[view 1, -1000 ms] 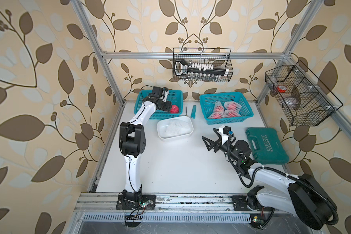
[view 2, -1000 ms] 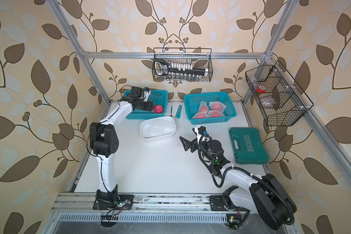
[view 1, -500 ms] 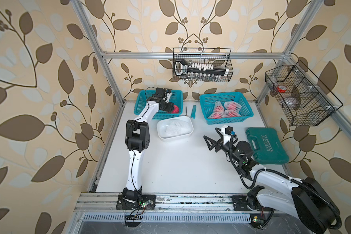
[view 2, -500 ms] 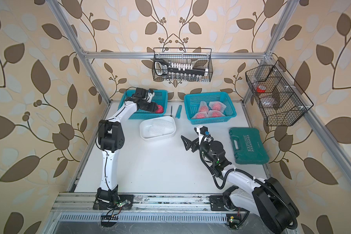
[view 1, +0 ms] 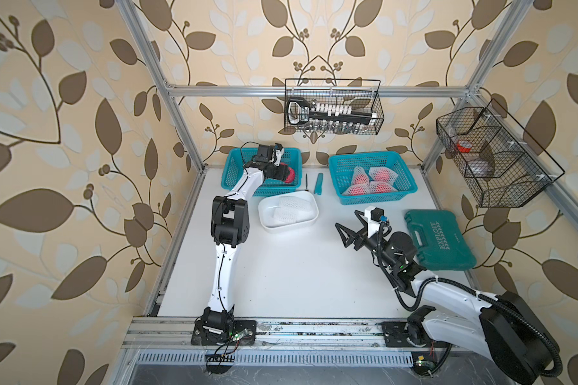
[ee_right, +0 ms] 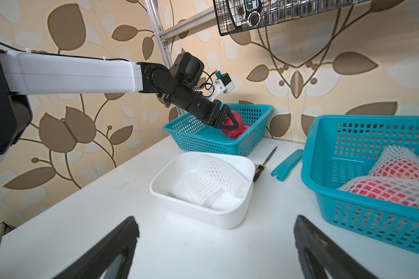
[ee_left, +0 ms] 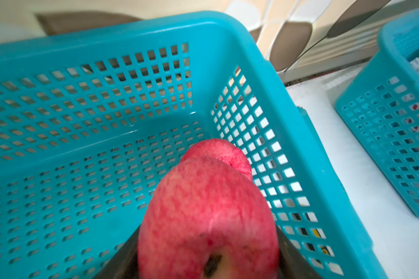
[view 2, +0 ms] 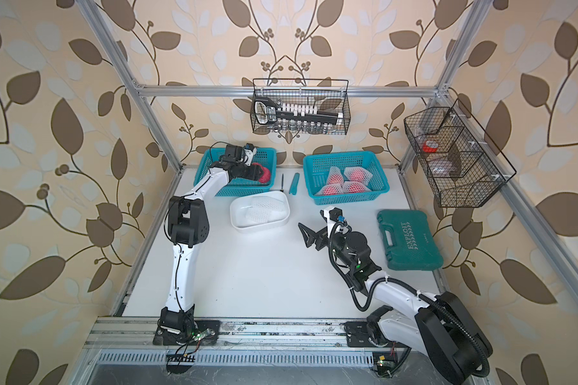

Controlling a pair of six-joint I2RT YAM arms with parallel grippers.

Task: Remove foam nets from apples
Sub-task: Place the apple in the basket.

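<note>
The left end effector (ee_right: 230,122) is clamped on a bare apple (ee_left: 208,217), inside the teal basket (ee_left: 288,125) at 11 o'clock on the worktop (view 1: 281,273). I would lower it beside the other bare apple (ee_left: 218,154), not on top, then release. The right end effector (ee_right: 215,222) is wide apart, empty; netted apples (view 1: 369,181) wait at 1 o'clock.

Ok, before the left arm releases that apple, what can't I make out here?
- Second apple in the left basket: behind the held apple in the left wrist view, under the left gripper in both top views.
- Held apple's underside: no view shows whether it touches the basket floor.
- Netted apples in the right basket: overlapping in top views, cut by the right wrist view's edge; count unclear.
</note>
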